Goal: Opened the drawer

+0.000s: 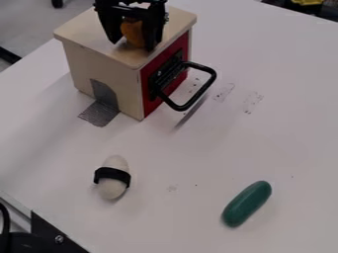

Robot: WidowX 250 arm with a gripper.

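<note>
Black, angular hardware with a screw [58,238] edges the white worktop [178,217] near its lower left corner. To the right, grey textured tape [99,113] runs from the side of a pale wooden box [102,66] onto the worktop. Nearer the camera lies a smooth, off-white, egg-like object [115,189], a black band [112,174] around its middle. The box, square-edged with a flat lid, stands toward the worktop's upper left edge. The red-fronted drawer [150,79] sits in the box's right-hand face, its front about flush with the frame, its angular black loop handle [213,74] jutting out over the worktop. Farther right, dark smudges [252,102] mark the white surface, and a rounded, oblong green object [247,203] lies aslant toward the lower right.

At the top of the scene, the black gripper [134,46] points down over the box lid. Its fingers stand open, an orange-brown rounded object [133,32] between them; whether they touch it cannot be told.

White worktop stretches between the handle and the green object, and on from the handle toward the right edge.
</note>
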